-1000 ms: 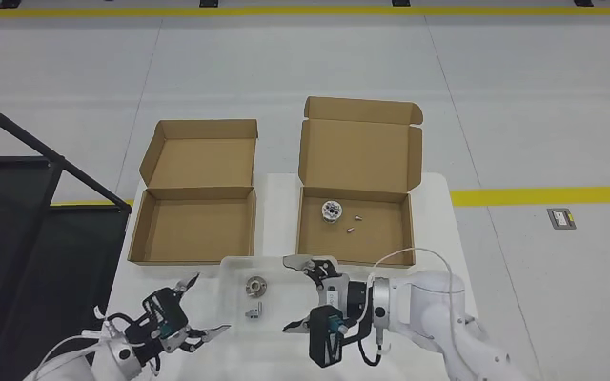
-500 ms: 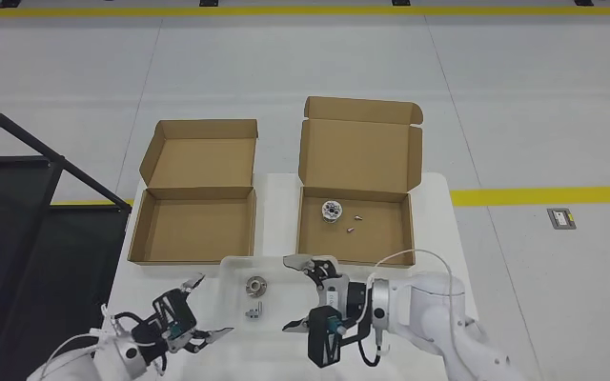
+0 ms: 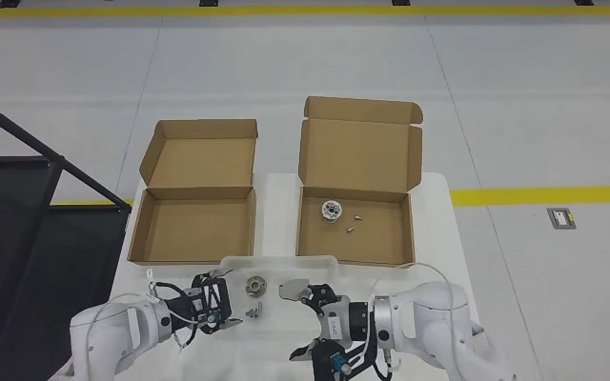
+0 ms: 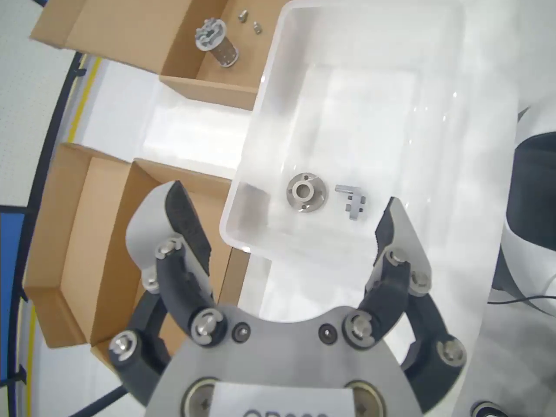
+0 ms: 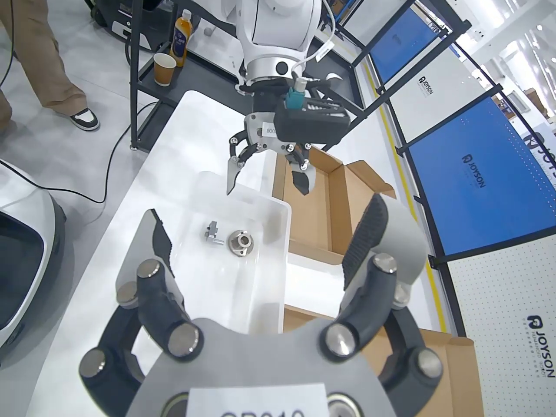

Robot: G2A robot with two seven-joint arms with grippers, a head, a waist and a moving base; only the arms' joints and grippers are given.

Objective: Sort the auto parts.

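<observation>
Pick step: the released left end effector (image 4: 283, 194) hangs at the tray (image 4: 369, 1) and should next close on the flange (image 4: 305, 191); the right end effector (image 5: 263, 208) is released too.

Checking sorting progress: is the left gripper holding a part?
No: the left gripper stands open, fingers holding nothing; flange and bracket lie in the tray.

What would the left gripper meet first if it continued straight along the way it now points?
Probably the clear tray: the open left gripper aims at its near end, roughly toward the round flange beside the small bracket. Its spread fingers may catch the tray's rim first; depth is unclear.
</observation>
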